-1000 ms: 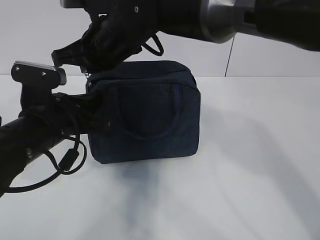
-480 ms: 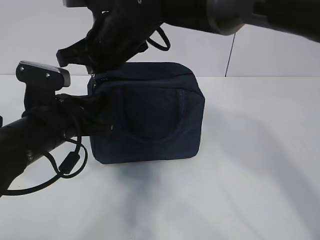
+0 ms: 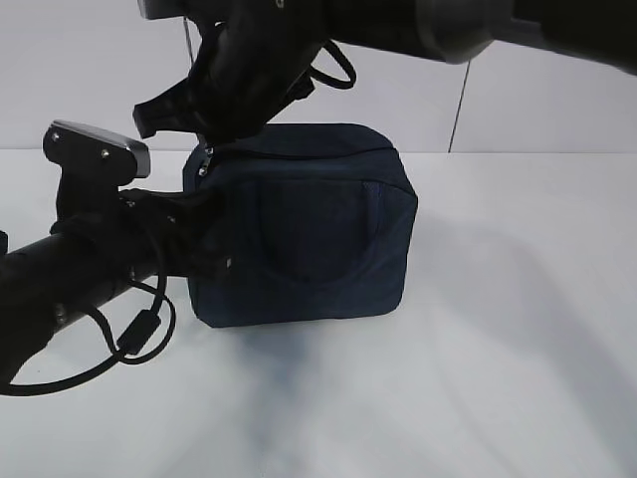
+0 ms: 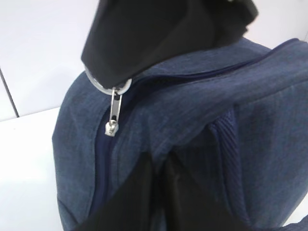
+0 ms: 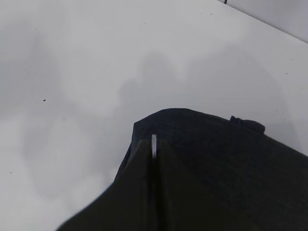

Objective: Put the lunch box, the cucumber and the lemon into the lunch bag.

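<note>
Bag count: one lunch bag [image 3: 309, 229], two clamped grippers.

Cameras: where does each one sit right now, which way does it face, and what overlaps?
Exterior: somewhat above the table, facing the bag's side; both arms show.
Left wrist: on the left arm, close against the bag's end, seeing the ring pull pinched by the right gripper; left gripper pinches fabric.
Right wrist: above, looking down past shut fingers to bag and table.
Shared: ring pull, bag.

White table [image 3: 518, 329], pale wall [image 3: 557, 110] behind.
</note>
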